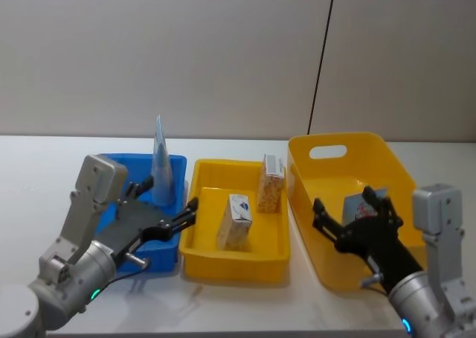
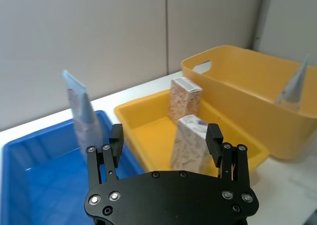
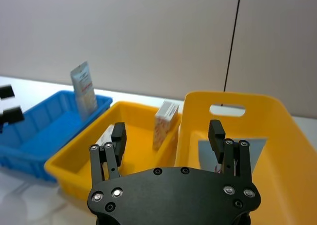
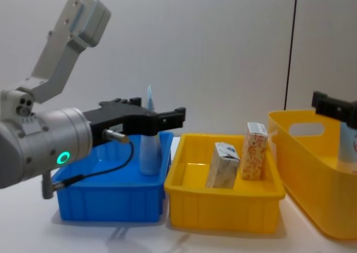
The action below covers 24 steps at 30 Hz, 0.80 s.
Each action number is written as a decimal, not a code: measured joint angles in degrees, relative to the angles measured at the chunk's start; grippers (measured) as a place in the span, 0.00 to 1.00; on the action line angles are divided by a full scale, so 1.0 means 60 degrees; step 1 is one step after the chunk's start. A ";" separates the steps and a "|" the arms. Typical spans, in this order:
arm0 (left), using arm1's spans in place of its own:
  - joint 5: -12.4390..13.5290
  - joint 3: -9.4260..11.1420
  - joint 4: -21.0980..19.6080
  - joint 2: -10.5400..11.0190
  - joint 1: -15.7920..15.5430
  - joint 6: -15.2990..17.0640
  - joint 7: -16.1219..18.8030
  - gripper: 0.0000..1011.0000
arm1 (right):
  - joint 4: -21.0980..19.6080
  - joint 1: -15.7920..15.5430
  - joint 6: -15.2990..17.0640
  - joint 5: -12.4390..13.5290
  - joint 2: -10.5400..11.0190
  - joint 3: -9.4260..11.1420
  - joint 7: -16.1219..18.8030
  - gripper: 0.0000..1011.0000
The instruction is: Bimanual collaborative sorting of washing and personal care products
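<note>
The small whitish-blue carton (image 1: 236, 220) stands centre-frame in the shallow yellow plastic tray (image 1: 238, 267); our left gripper (image 1: 165, 202), jaws apart, hovers left of it, and we fear it clipping the tray wall or toppling the carton; right gripper (image 1: 355, 213), jaws apart, lower right

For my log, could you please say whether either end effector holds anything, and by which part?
Nothing is held: the left end effector is open over the blue bin, the right end effector open over the large yellow bin.

left bin (image 4: 111, 203) holds left tube (image 4: 149, 147) | middle tray (image 4: 223, 211) holds front carton (image 4: 223, 165), rear carton (image 4: 254, 151) behind it | right bin (image 4: 315, 208) holds right tube (image 2: 294, 88)
</note>
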 joint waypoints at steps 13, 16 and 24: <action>0.0935 0.0073 -0.1062 0.0570 0.0846 -0.0212 0.1585 0.99 | -0.0221 -0.0282 0.0163 0.0086 0.0241 -0.0170 -0.0027 0.99; 0.1066 0.0084 -0.1213 0.0650 0.0966 -0.0240 0.1811 0.99 | -0.0222 -0.0284 0.0164 0.0086 0.0244 -0.0169 -0.0027 0.99; 0.1270 0.0100 -0.1446 0.0771 0.1152 -0.0293 0.2160 0.99 | -0.0222 -0.0286 0.0164 0.0086 0.0244 -0.0164 -0.0027 0.99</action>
